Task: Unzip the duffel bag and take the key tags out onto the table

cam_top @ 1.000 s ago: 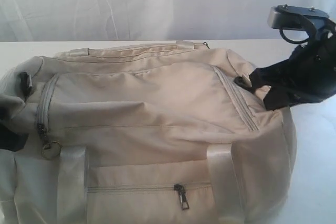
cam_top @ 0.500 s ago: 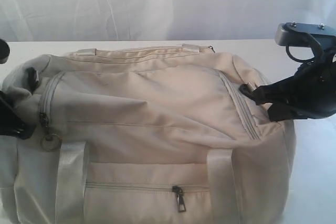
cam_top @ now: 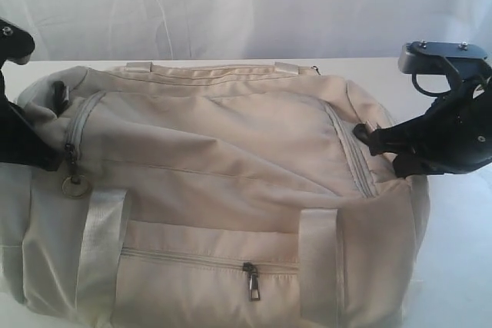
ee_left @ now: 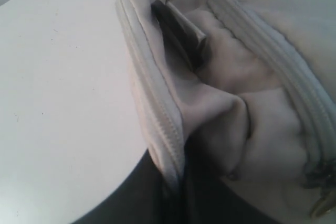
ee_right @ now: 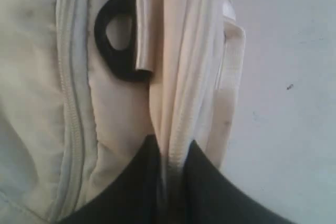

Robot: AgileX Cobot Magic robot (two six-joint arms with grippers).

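My left end effector [ee_left: 181, 174] and right end effector [ee_right: 169, 167] seem clamped on the duffel bag's [cam_top: 231, 159] end seams; pulling could slip them.

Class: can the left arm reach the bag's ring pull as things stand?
Likely yes, once freed: the left pincer is shut on the bag's end seam, but the ring pull lies uncovered close beside it.
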